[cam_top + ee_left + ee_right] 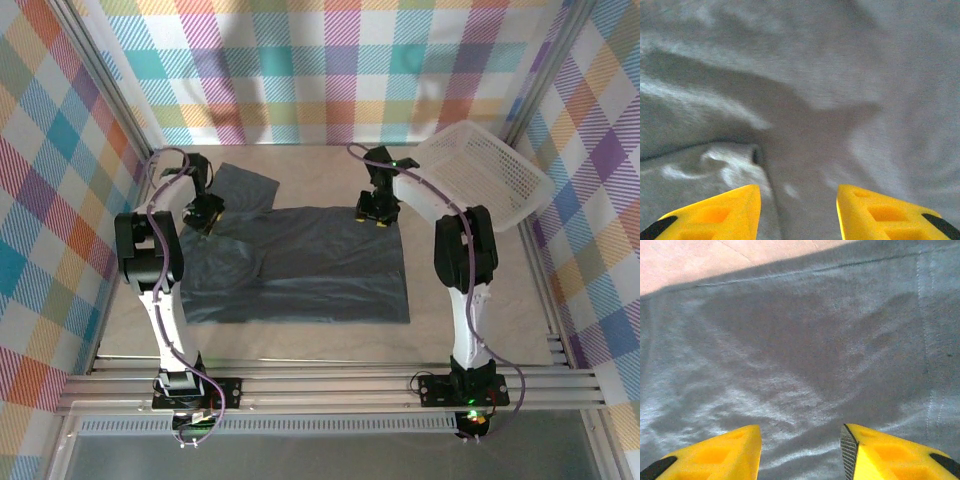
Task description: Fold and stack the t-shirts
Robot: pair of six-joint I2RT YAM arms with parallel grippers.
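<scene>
A dark slate-grey t-shirt lies spread flat on the counter, one sleeve sticking out at its far left corner. The left claw hangs just over the shirt beside that sleeve, jaws parted, with only wrinkled cloth beneath them. The right claw hovers over the shirt's far edge near the opposite corner, jaws likewise parted and empty. Both seem posted at the far corners to pinch the cloth and fold it toward the shirt's near edge. Beyond the shirt's far right corner a white mesh basket sits tilted — probably parked out of the way.
</scene>
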